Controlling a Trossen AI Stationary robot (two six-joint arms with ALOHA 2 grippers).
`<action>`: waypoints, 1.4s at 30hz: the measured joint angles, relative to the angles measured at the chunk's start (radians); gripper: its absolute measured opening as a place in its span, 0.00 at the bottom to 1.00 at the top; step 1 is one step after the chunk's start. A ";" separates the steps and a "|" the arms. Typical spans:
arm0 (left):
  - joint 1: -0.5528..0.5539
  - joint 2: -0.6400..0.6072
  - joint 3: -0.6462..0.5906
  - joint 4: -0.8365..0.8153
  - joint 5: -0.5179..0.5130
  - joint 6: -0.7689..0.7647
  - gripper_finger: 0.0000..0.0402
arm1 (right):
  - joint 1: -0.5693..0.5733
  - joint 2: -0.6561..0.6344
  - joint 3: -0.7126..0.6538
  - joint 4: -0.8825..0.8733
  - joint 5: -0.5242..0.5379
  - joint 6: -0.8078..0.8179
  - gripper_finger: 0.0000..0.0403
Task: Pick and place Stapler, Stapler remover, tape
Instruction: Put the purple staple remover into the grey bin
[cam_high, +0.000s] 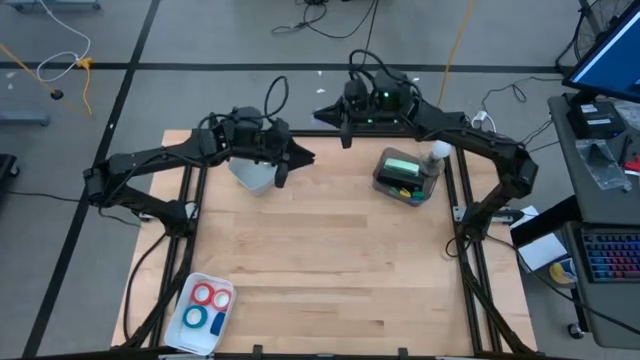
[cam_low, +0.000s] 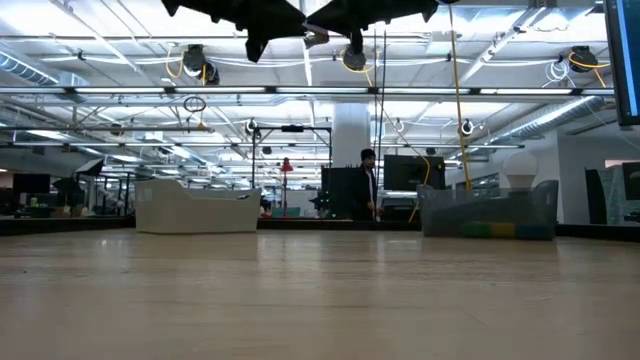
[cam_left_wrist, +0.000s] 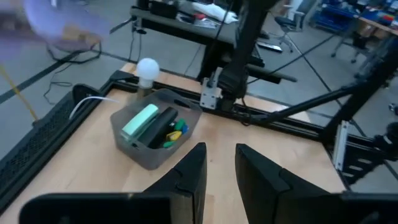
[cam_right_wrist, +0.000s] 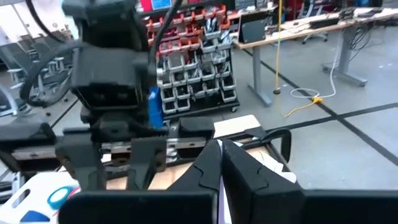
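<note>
In the low view both arms are running off the top edge, their jaws still in sight. In the high view a white tray (cam_high: 206, 318) at the table's near corner is nearly reaching the bottom edge, its tape rolls (cam_high: 204, 296) too small to count surely. The grey bin (cam_low: 488, 212) is letting its contents show through its side in the low view.

Two red tape rolls (cam_high: 210, 295) and one blue tape roll (cam_high: 196, 319) lie flat in a white tray (cam_high: 183, 338) at the counter's near-left corner.
</note>
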 joint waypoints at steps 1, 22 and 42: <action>0.002 0.000 0.000 0.001 0.007 0.006 0.22 | 0.001 0.001 0.000 -0.006 -0.002 -0.001 0.00; 0.063 0.025 0.000 0.014 0.010 -0.115 0.22 | 0.019 0.001 0.000 -0.099 -0.107 -0.121 0.00; 0.032 0.134 0.000 0.102 0.051 -0.111 0.22 | 0.028 0.000 0.000 -0.305 -0.023 -0.258 0.00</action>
